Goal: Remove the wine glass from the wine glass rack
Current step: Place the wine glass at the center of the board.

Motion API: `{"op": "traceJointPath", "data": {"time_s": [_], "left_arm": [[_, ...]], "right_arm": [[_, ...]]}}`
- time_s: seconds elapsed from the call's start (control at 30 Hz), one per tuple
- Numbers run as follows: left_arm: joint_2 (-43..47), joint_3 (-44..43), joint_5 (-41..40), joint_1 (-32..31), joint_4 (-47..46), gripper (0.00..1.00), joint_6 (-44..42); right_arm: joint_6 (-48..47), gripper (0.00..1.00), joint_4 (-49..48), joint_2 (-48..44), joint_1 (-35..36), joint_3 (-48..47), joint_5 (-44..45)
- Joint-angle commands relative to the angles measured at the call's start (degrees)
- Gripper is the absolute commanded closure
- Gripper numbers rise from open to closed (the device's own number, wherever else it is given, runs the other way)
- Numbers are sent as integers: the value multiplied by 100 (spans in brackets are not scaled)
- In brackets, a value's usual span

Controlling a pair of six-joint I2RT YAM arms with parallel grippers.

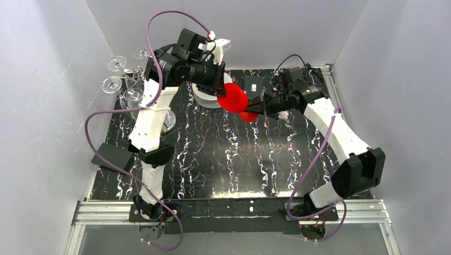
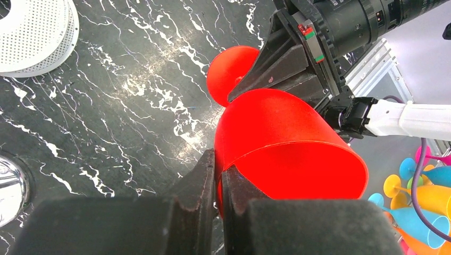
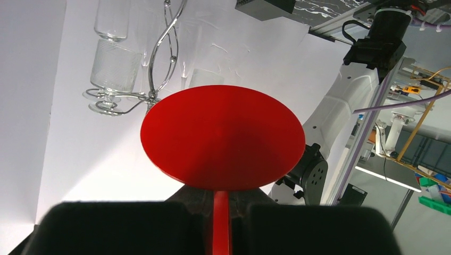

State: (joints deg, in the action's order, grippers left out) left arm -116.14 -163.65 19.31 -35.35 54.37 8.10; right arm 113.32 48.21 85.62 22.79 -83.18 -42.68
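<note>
A red plastic wine glass [image 1: 233, 98] hangs in the air over the middle back of the table, held by both grippers. My left gripper [image 1: 222, 87] is shut on the rim of its bowl [image 2: 282, 138], one finger inside and one outside [image 2: 219, 159]. My right gripper [image 1: 260, 106] is shut on its stem [image 3: 221, 223], just below the round foot [image 3: 223, 138]. The wine glass rack [image 1: 130, 79], a thin silver wire tree, stands at the back left, apart from the red glass, with clear glasses [image 3: 111, 64] hanging on it.
A white ribbed spool [image 2: 32, 32] lies on the black marbled table under the left arm. The rack's chrome base [image 2: 8, 186] sits at the left. A black box [image 1: 253, 85] lies at the back. Coloured plastic glasses [image 2: 420, 196] lie beyond the table's front rail.
</note>
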Motion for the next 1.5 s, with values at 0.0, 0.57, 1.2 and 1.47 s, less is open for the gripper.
{"op": "traceJointPath", "data": {"time_s": [0.0, 0.57, 1.2, 1.47], "left_arm": [[265, -4, 316, 2, 1296, 100, 128], [567, 185, 193, 2, 1380, 100, 116], [1088, 774, -268, 2, 1522, 100, 56], [1291, 1049, -365, 2, 1519, 100, 76]], "right_arm": [[-354, 97, -890, -212, 7, -130, -152], [-637, 26, -1431, -578, 2, -69, -110], [-1315, 21, -1527, -2008, 7, 655, 1232], [-2360, 22, -1356, -2974, 5, 938, 2605]]}}
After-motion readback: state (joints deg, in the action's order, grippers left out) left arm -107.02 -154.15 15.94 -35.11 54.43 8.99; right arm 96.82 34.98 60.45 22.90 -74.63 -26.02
